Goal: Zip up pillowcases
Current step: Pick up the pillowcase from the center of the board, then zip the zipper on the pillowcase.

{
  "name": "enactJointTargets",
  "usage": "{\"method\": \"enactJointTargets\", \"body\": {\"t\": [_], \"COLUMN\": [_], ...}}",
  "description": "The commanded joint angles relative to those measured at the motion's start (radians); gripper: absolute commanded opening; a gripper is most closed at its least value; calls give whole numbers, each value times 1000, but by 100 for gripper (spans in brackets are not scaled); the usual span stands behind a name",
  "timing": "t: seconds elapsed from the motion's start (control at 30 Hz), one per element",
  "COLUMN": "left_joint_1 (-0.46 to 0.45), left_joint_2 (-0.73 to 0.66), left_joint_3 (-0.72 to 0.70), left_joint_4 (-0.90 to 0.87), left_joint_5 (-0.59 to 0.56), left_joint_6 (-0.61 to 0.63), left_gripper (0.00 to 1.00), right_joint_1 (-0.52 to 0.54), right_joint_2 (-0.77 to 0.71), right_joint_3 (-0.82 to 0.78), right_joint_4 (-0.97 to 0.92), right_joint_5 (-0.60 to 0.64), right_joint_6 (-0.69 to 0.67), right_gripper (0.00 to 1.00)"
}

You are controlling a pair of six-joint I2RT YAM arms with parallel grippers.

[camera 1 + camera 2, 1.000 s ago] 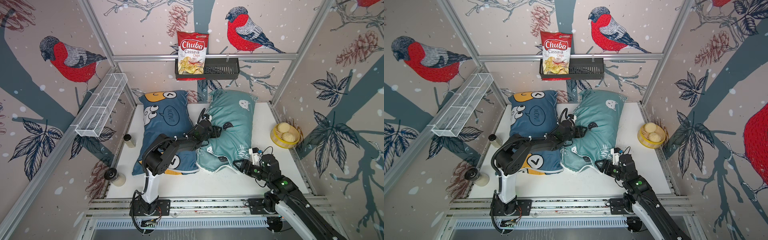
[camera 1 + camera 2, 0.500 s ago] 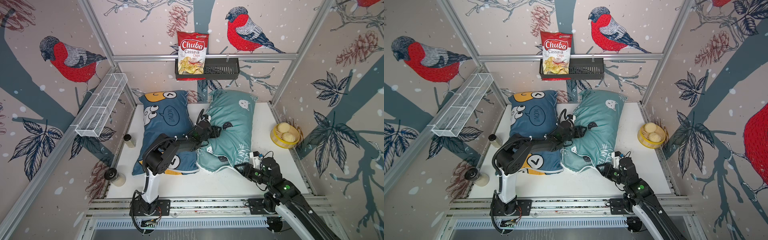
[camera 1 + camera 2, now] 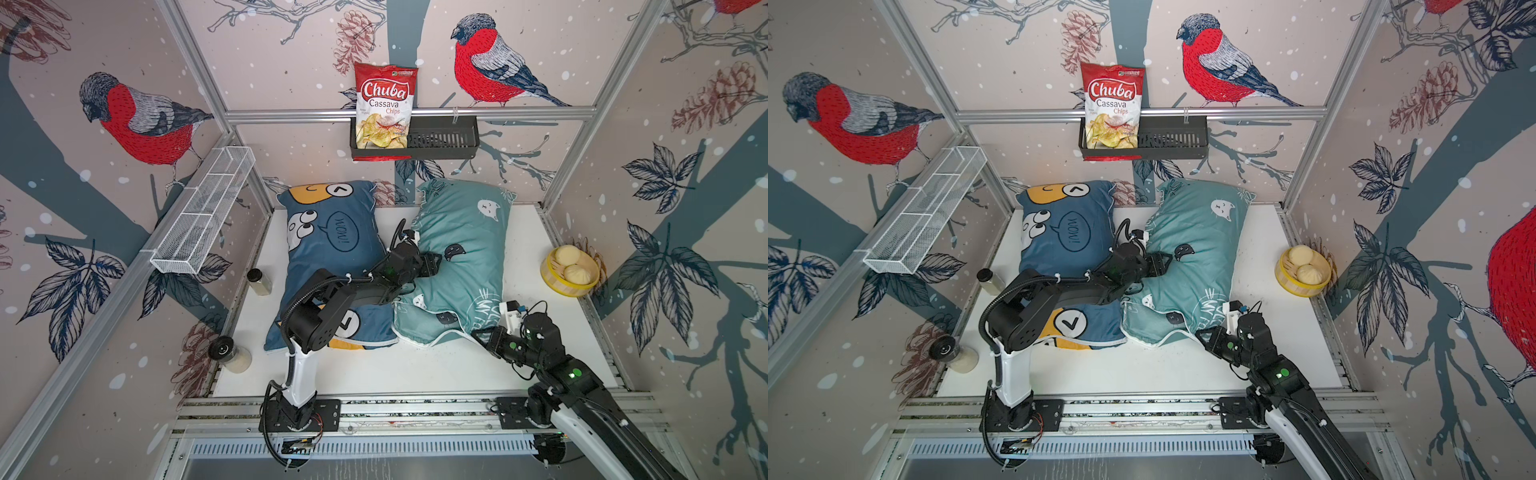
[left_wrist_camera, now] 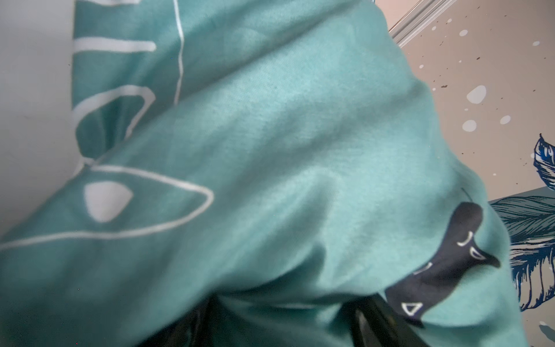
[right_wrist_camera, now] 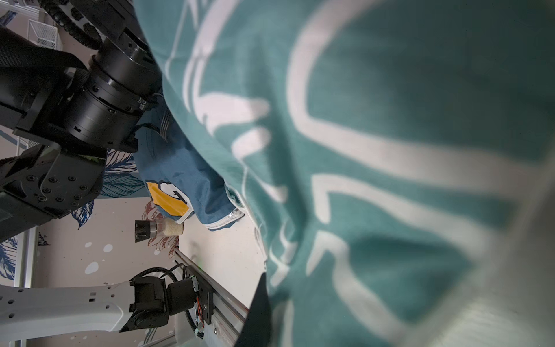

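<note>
Bullfinch wallpaper closes in a white table, where two pillows lie side by side and touch only near the front. The blue pillow is on the left and the teal pillow on the right. The left hand rests on the teal pillow's inner side, its jaws spread wide and pushed into the stuffing. This is probably to pin the cushion so it cannot slide while the zip is pulled. The right hand sits at the teal pillow's near corner, closed tight, and appears to nip the cover's edge there. Blurred cloth in the right wrist view hides whether the zip tab itself is caught. No hand is on the blue pillow, and a stretch of white zip shows at its near corner.

A black basket on the back wall holds a chip bag at its left end. The yellow bowl by the right wall holds two buns. A white wire rack on the left wall shows nothing inside. A black-lidded jar near the left wall holds something pale, and a small bottle stands farther back.
</note>
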Motion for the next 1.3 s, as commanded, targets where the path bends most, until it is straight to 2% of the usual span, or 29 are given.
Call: {"method": "enactJointTargets", "body": {"t": [0.0, 0.13, 0.37, 0.43, 0.57, 0.67, 0.8, 0.93, 1.07, 1.27], "left_joint_1": [5, 2, 1, -3, -30, -69, -152, -210, -264, -299], "left_joint_2": [-55, -123, -294, -351, -469, -534, -532, -488, -427, -327], "left_joint_3": [-21, -23, -31, -51, -155, -265, -380, -437, -460, -435], "left_joint_4": [16, -47, -244, -297, -334, -234, -3, 173, 286, 353], "left_joint_5": [-67, -75, -66, -18, 194, 342, 435, 415, 387, 370], "left_joint_6": [46, 96, 190, 198, 147, 38, -119, -215, -267, -295], "left_gripper": [79, 84, 87, 86, 81, 75, 71, 62, 60, 57], "right_joint_1": [0, -6, -19, -24, -32, -33, -33, -33, -33, -32], "right_joint_2": [14, 47, 106, 122, 158, 189, 219, 234, 225, 217], "right_joint_3": [37, 91, 162, 173, 178, 180, 191, 195, 188, 190], "right_joint_4": [-49, -92, -148, -151, -129, -102, -77, -75, -71, -61], "right_joint_5": [40, 60, 37, 18, -45, -82, -115, -128, -137, -157], "right_joint_6": [-37, -75, -158, -177, -205, -224, -237, -243, -239, -227], "right_gripper": [6, 0, 0, 0, 0, 0, 0, 0, 0, 0]}}
